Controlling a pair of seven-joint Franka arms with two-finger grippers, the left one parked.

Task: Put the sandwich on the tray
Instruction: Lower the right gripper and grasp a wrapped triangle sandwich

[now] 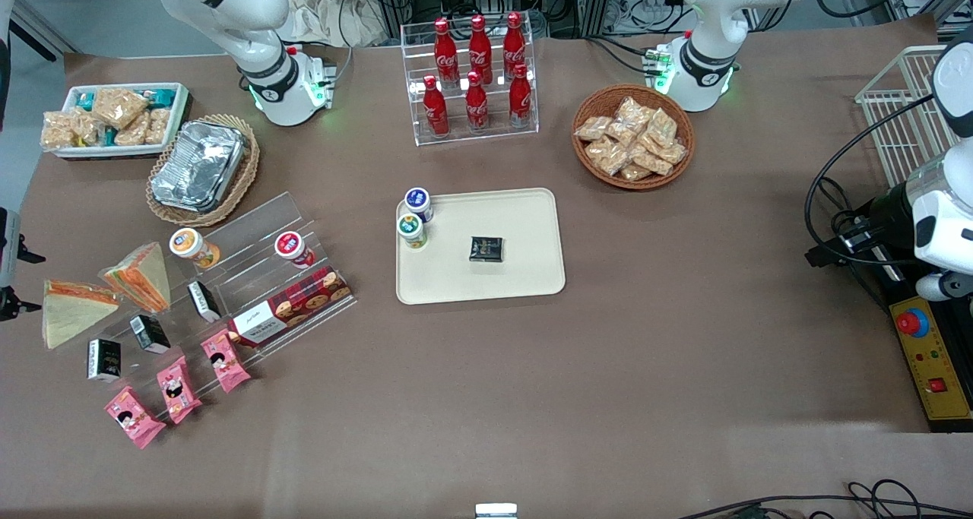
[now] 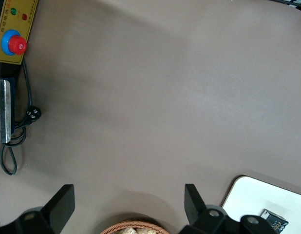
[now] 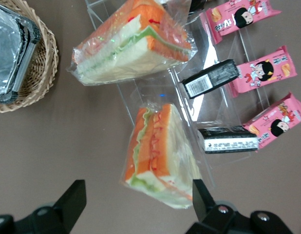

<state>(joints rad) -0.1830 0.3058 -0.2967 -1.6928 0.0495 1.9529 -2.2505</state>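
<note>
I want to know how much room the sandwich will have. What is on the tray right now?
Two capped cups and a dark packet sit on the tray. The open gripper hovers over the sandwich.

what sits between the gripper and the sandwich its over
Nothing: in the right wrist view the open gripper hangs above the sandwich with only bare air between; neither finger touches its wrapper.
</note>
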